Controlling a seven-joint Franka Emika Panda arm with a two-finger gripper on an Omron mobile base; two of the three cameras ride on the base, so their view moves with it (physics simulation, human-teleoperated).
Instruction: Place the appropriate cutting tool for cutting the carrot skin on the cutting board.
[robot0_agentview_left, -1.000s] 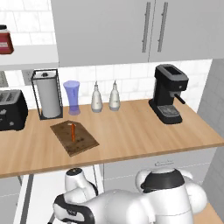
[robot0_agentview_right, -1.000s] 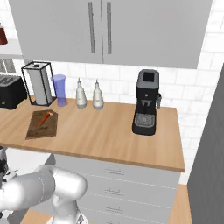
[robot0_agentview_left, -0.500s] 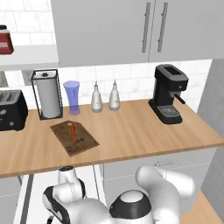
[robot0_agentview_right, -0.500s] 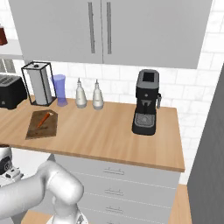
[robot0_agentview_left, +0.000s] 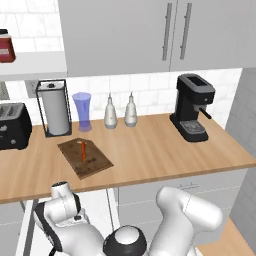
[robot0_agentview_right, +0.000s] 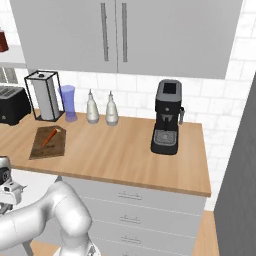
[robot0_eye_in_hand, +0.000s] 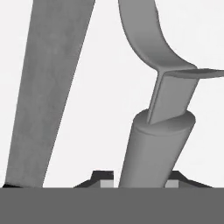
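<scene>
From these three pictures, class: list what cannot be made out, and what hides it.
- Peeler: hand view cuts off its handle's lower end at the bottom edge.
- Jaws: hand view shows just their tips flanking the handle; contact unclear.
- Long grey blade: hand view, both ends cropped.
- Carrot on the board: too small for detail in base views.

— Anything you can read out there: a brand, a number, a label?

— Nothing legible. The red jar (robot0_agentview_left: 6, 46) on the shelf has a pale patch like a label, but it's too blurred to read.

— And the coffee machine (robot0_agentview_left: 192, 107)?

— Plain black and grey, no marking I can make out.
</scene>
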